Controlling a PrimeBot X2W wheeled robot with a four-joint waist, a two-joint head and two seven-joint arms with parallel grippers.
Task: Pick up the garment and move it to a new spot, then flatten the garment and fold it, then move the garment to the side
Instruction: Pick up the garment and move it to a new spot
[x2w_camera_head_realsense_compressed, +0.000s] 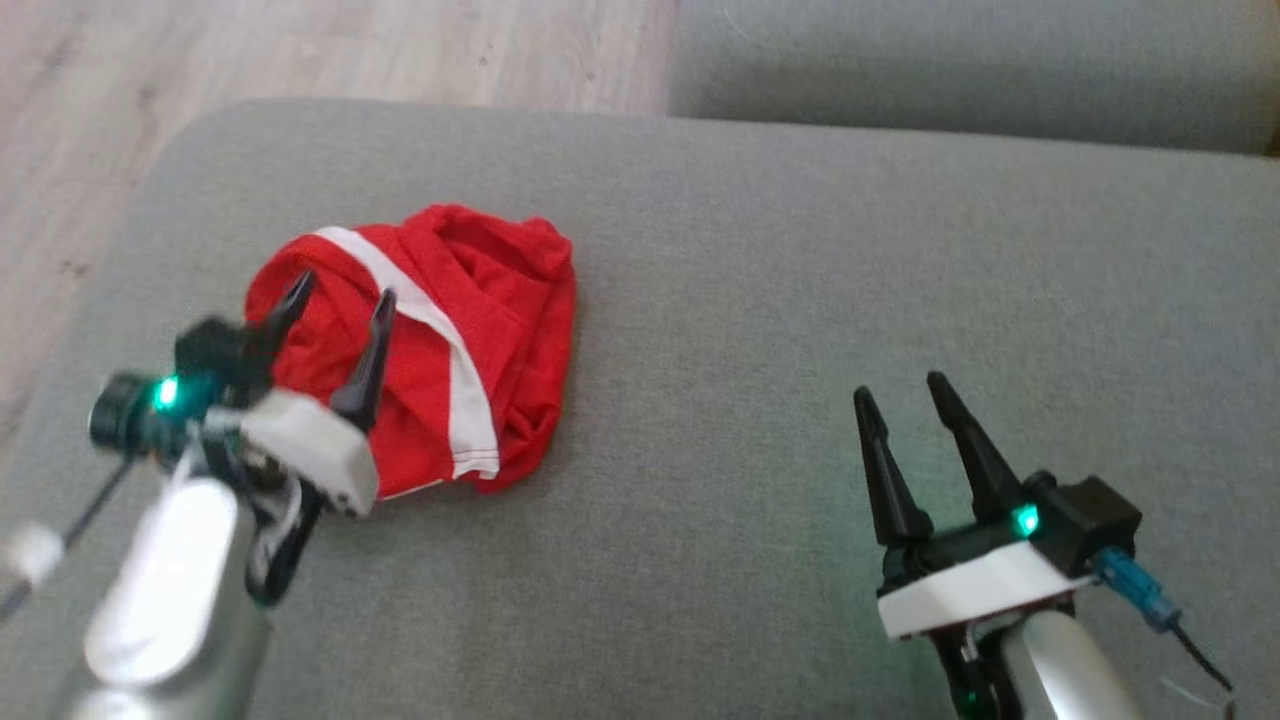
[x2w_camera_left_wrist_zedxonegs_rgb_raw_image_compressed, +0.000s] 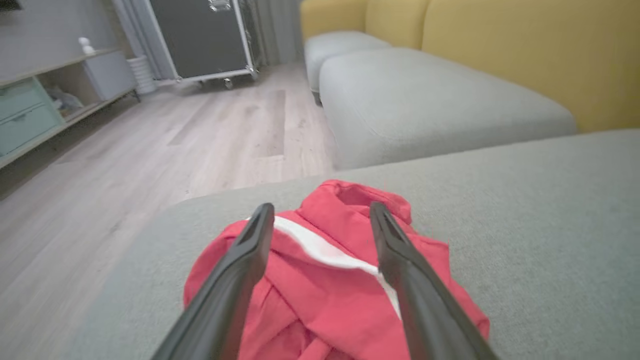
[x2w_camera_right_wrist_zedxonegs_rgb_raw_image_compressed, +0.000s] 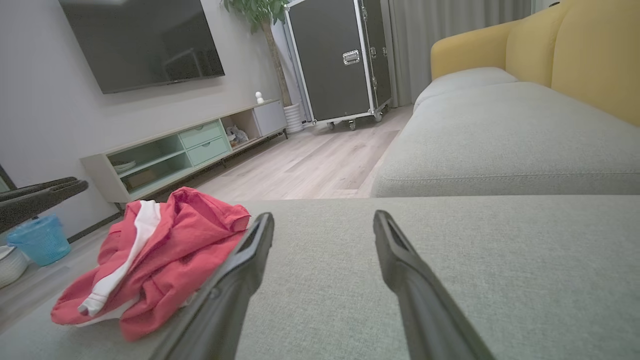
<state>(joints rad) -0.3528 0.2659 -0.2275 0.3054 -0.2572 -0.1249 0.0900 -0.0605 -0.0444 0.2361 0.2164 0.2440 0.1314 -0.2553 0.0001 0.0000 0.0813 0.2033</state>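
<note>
The garment (x2w_camera_head_realsense_compressed: 470, 330) is a crumpled red piece with a white stripe, lying in a heap on the left part of the grey cushion (x2w_camera_head_realsense_compressed: 760, 300). My left gripper (x2w_camera_head_realsense_compressed: 340, 295) hovers over the heap's near-left side, jaws open, nothing between them. In the left wrist view the garment (x2w_camera_left_wrist_zedxonegs_rgb_raw_image_compressed: 325, 285) lies under and between the spread fingers (x2w_camera_left_wrist_zedxonegs_rgb_raw_image_compressed: 240, 265). My right gripper (x2w_camera_head_realsense_compressed: 898, 390) stands open over bare cushion at the lower right, well apart from the cloth. From the right wrist the garment (x2w_camera_right_wrist_zedxonegs_rgb_raw_image_compressed: 165, 250) shows at the left.
Wooden floor (x2w_camera_head_realsense_compressed: 300, 50) runs past the cushion's left and far edges. A second grey cushion (x2w_camera_head_realsense_compressed: 980, 70) lies beyond, with yellow backrests (x2w_camera_right_wrist_zedxonegs_rgb_raw_image_compressed: 575, 55). A TV shelf (x2w_camera_right_wrist_zedxonegs_rgb_raw_image_compressed: 185, 150), a black wheeled case (x2w_camera_right_wrist_zedxonegs_rgb_raw_image_compressed: 340, 60) and a blue basket (x2w_camera_right_wrist_zedxonegs_rgb_raw_image_compressed: 40, 240) stand across the room.
</note>
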